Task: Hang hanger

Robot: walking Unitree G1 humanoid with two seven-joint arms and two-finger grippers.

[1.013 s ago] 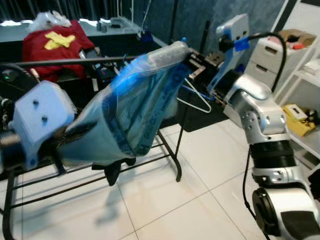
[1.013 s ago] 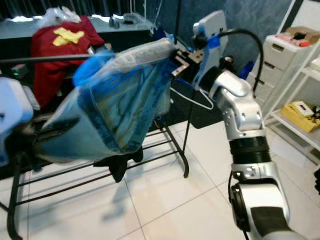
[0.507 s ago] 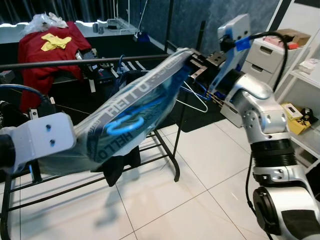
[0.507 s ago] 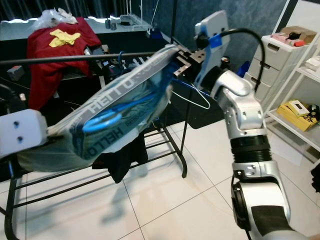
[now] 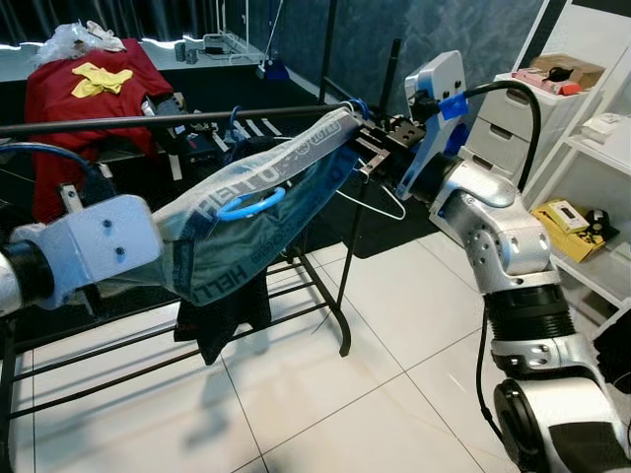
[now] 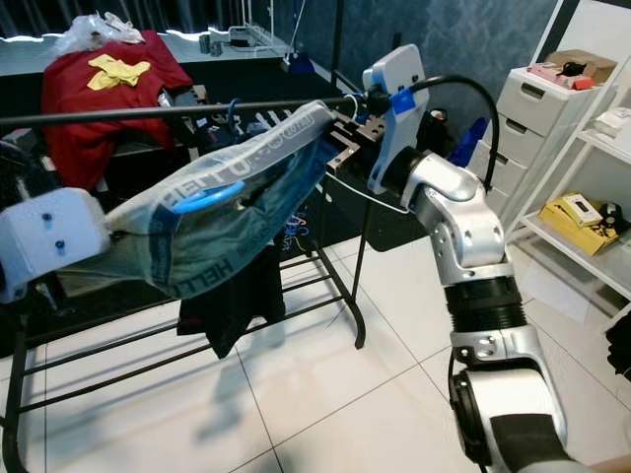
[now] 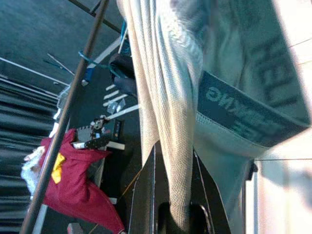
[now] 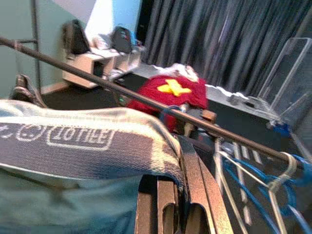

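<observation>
your right tool [image 5: 367, 146] is clamped on the garment's [image 5: 258, 212] waistband beside the rail [image 5: 148, 120]; your left tool [image 7: 179, 222] is clamped on its other end, a white hanger [image 5: 380, 197] dangling below the right end.

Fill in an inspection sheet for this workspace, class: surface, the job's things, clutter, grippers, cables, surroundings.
Surface: white tiled floor.
Job's things: blue-grey garment stretched between both grippers beside the black rail; white wire hanger hangs below its right end.
Clutter: dark cloth on the rack; red shirt behind.
Grippers: left gripper and right gripper each shut on the garment.
Cables: black cable over the right arm.
Surroundings: white drawers, dark curtain.
</observation>
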